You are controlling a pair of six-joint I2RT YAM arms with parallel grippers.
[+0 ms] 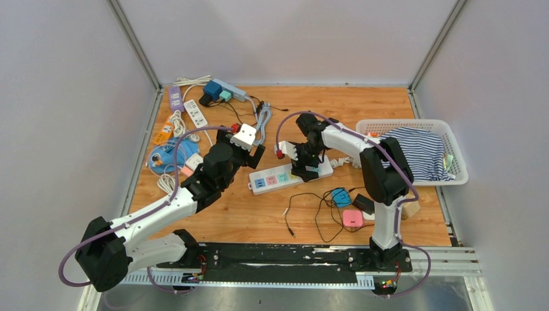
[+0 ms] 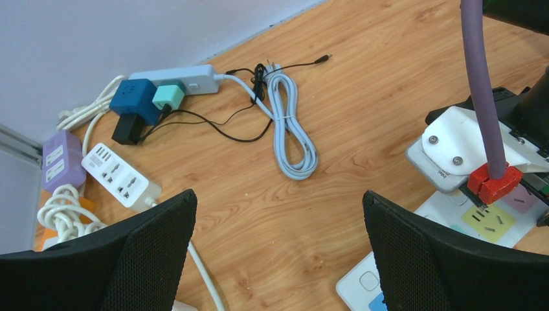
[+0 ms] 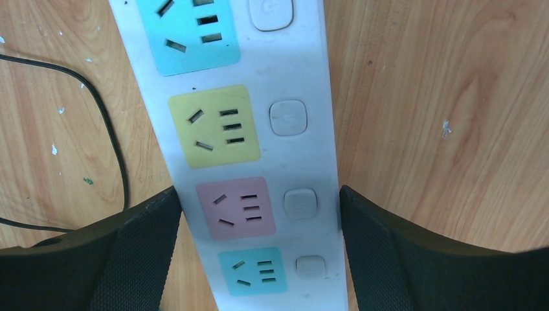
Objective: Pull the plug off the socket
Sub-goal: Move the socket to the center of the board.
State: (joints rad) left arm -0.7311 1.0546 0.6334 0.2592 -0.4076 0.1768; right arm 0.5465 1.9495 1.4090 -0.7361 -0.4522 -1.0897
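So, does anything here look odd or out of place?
Yes: the right claw straddles the white power strip, yet every coloured socket visible on it is empty. The plugged-in adapters I can see sit in the pale blue strip at the back.

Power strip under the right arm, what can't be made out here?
- Top view: the right arm covers part of the power strip, so anything plugged in there is hidden.
- Right wrist view: both strip ends are cut off by the frame.
- Right end effector: its fingers straddle the strip; contact is unclear.
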